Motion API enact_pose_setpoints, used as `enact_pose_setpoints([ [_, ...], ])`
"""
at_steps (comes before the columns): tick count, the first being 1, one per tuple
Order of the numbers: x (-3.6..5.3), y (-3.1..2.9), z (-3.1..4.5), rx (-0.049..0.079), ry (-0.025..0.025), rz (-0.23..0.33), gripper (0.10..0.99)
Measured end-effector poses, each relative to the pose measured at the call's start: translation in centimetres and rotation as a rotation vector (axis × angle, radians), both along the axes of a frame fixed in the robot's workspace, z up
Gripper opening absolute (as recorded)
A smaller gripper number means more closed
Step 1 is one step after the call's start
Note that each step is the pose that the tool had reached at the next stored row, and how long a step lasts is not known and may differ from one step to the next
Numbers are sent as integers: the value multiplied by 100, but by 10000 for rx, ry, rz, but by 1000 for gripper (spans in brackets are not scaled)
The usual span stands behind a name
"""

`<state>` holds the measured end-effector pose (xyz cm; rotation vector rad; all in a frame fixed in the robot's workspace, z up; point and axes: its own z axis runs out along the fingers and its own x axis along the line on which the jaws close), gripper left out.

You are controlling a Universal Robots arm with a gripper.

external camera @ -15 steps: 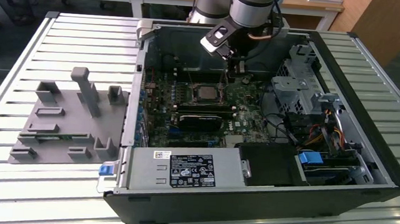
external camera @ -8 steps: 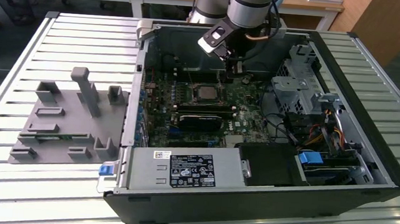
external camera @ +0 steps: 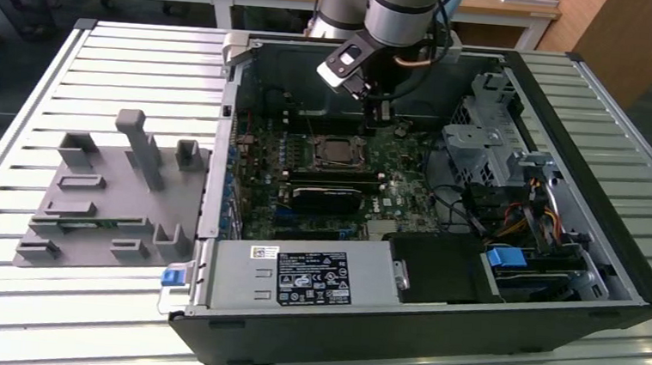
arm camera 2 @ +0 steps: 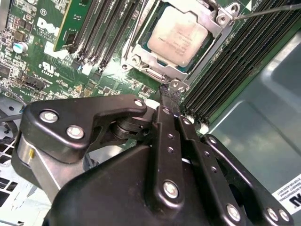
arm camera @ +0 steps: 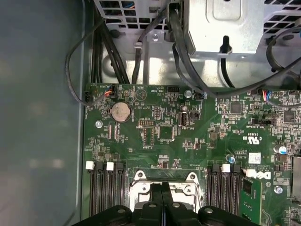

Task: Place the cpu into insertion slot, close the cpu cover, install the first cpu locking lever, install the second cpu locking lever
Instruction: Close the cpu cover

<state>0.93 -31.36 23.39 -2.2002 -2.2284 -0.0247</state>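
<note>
Two steps look done: the cpu lies in the insertion slot, far inside the open case, with the cpu cover down around it. One thin lever looks unlatched. The gripper, fingers pressed together, hangs just beside the cover's edge.

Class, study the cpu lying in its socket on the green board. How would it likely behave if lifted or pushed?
The cpu looks like a flat metal-faced plate, so probably stiff and light. Its smooth face may be slippery to pinch. The cpu cover frames it, so a sideways push would likely not shift it.
</note>
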Motion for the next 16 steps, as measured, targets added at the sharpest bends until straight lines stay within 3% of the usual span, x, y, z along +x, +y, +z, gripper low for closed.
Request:
enact_pose_setpoints([
  [16,-163,4,-4,0,0,-1,106],
])
